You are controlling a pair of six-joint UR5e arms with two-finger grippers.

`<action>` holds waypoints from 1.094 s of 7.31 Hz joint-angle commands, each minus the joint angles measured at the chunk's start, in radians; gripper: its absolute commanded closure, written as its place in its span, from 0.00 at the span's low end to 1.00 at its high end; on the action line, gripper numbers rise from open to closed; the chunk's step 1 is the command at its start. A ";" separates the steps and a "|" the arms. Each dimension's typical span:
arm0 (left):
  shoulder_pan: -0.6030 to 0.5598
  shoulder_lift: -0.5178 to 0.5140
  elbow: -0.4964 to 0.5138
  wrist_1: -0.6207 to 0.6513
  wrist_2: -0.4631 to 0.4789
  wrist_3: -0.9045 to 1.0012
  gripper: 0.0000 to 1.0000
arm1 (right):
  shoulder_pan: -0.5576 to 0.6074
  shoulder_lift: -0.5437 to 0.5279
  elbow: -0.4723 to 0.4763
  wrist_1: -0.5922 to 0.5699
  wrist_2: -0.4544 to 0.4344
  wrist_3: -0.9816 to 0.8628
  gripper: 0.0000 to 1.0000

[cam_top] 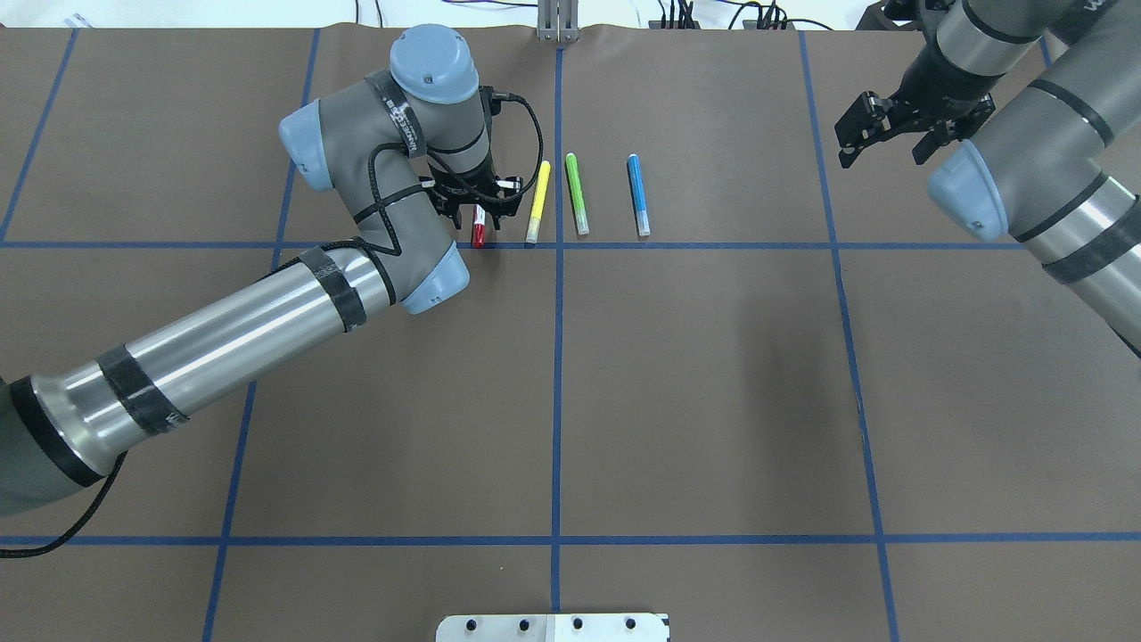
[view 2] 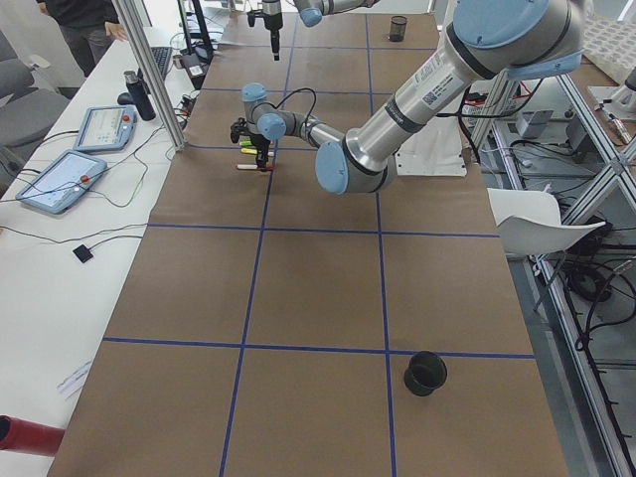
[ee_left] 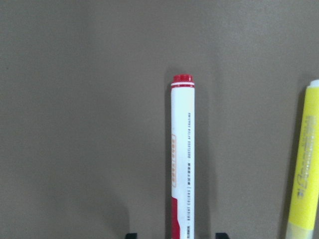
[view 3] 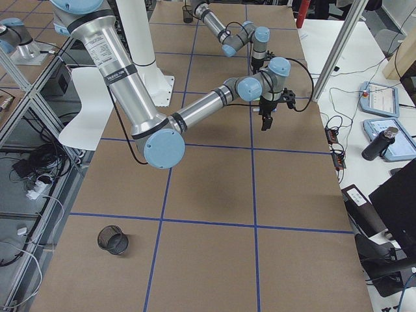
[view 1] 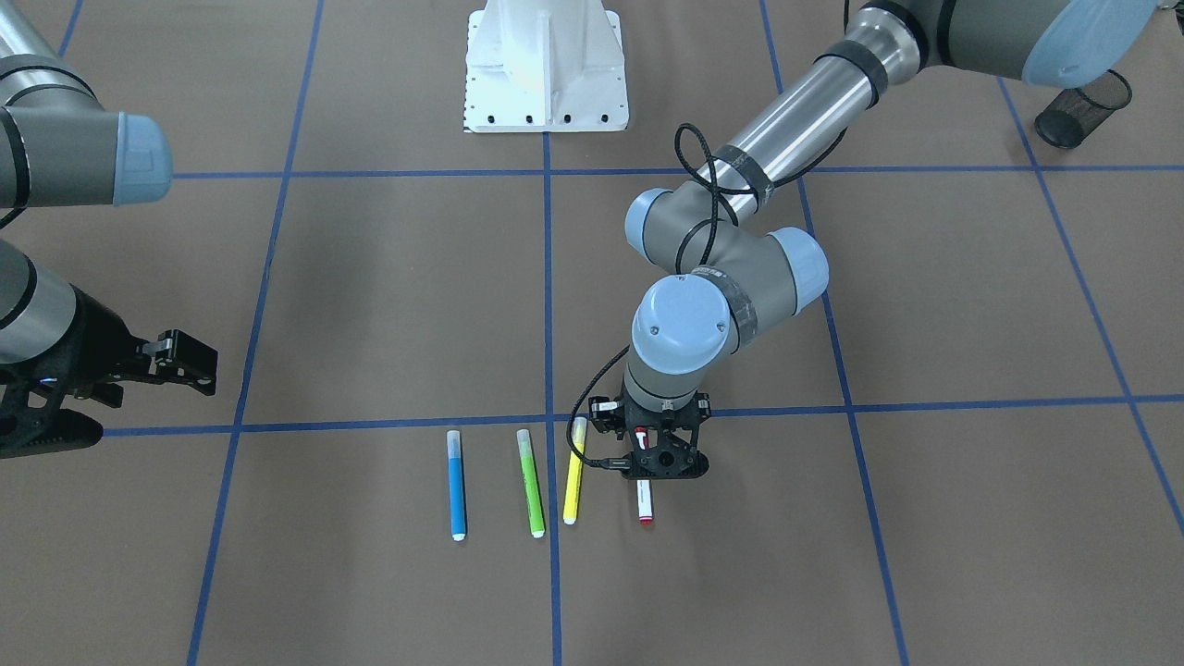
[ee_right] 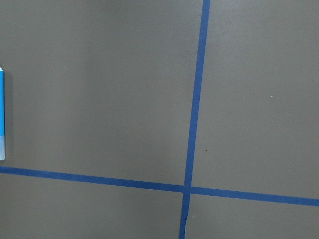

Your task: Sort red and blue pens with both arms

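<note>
Hovering left gripper (cam_top: 477,209): fingers spread either side of red pen, gripping nothing.
Red pen (ee_left: 182,159): flat on table, just beside yellow marker (cam_top: 538,201).
Right gripper (cam_top: 887,134): jaws parted, empty.
Blue pen (cam_top: 637,205): on table, beside green marker (cam_top: 577,205).

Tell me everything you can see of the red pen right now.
The red pen is a slim marker with a white, plastic-looking barrel, small print along it, a red end and a red cap. It lies flat on the brown table paper, alongside the yellow marker but apart from it. The left gripper hangs over it, open, with one fingertip on either side; neither appears to touch it.
</note>
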 commanded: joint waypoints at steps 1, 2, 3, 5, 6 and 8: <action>0.004 -0.003 0.004 -0.001 -0.001 -0.012 0.50 | -0.001 -0.001 -0.003 0.000 0.000 0.000 0.00; 0.006 -0.003 0.005 -0.001 0.000 -0.012 0.50 | -0.002 -0.001 -0.005 0.000 0.000 0.000 0.00; 0.006 -0.003 0.008 -0.002 0.000 -0.012 0.50 | -0.002 0.000 -0.005 0.000 0.000 0.000 0.00; 0.007 -0.003 0.010 -0.002 -0.001 -0.012 0.50 | -0.002 -0.001 -0.005 0.002 0.000 0.000 0.00; 0.007 -0.003 0.010 -0.007 0.000 -0.012 0.50 | -0.002 -0.003 -0.005 0.000 0.001 0.000 0.00; 0.007 -0.003 0.013 -0.008 0.000 -0.012 0.52 | -0.002 -0.003 -0.005 0.000 0.002 0.000 0.00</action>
